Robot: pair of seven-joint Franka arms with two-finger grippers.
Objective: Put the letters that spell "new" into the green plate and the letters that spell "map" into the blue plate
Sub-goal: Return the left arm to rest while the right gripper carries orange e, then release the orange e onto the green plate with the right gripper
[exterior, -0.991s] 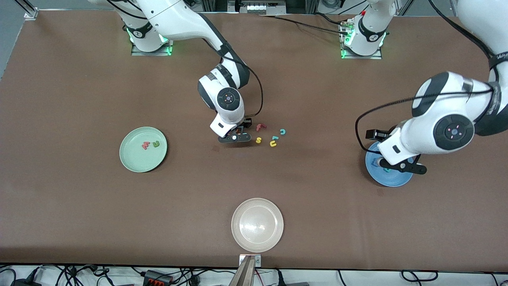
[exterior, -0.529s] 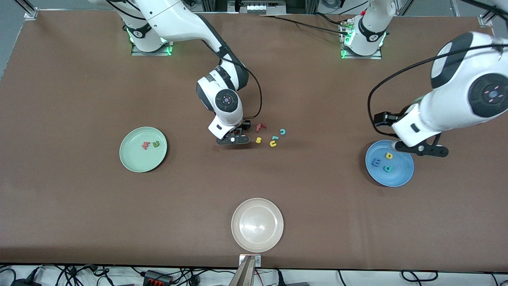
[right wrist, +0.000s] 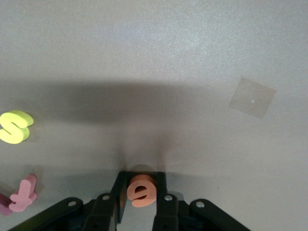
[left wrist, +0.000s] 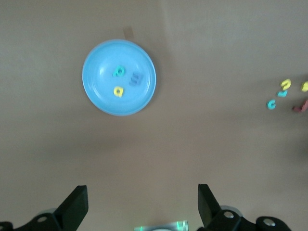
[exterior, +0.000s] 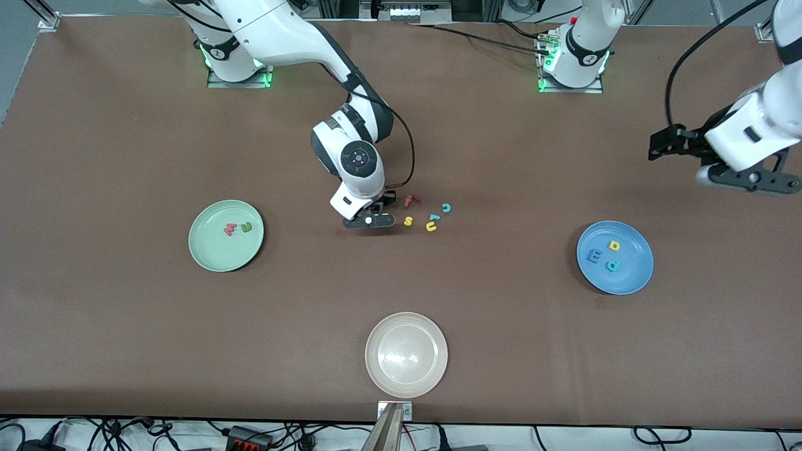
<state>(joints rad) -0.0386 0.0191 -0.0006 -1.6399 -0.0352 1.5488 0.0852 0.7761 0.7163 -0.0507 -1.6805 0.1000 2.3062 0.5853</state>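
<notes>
**Asker:** Letters first: where are they?

**Onlooker:** Near the middle of the brown counter (exterior: 125, 125) lies a small loose group: a red "f" (exterior: 411, 200), a yellow "s" (exterior: 408, 220), a yellow "u" (exterior: 431, 227), a teal "c" (exterior: 446, 207), and one more small teal piece I cannot read. The orange "e" (right wrist: 142, 190) sits at that group's edge toward the right arm's end, pinched between the jaws of the right gripper (exterior: 369, 220).

**Asker:** So the right gripper holds it?

**Onlooker:** Yes. Its jaws are drawn narrow onto the "e", down at the counter surface.

**Asker:** And the plates?

**Onlooker:** The green plate (exterior: 210, 254) sits toward the right arm's end of the counter, with the red-pink "w" (exterior: 230, 230) and dark green "n" (exterior: 246, 227) lying in it side by side. The blue plate (exterior: 626, 285) sits toward the left arm's end. In it are the blue-purple "m" (exterior: 593, 255), the yellow "a" (exterior: 614, 245) and the teal "p" (exterior: 612, 266), close together but apart. A cream-white plate (exterior: 406, 354) with nothing in it rests by the counter edge nearest the front camera, midway along.

**Asker:** The other arm?

**Onlooker:** The left gripper (exterior: 745, 178) hangs high over bare counter near the edge at the left arm's end, jaws spread wide, holding nothing. Its wrist camera looks down on the blue plate from well above.
</notes>
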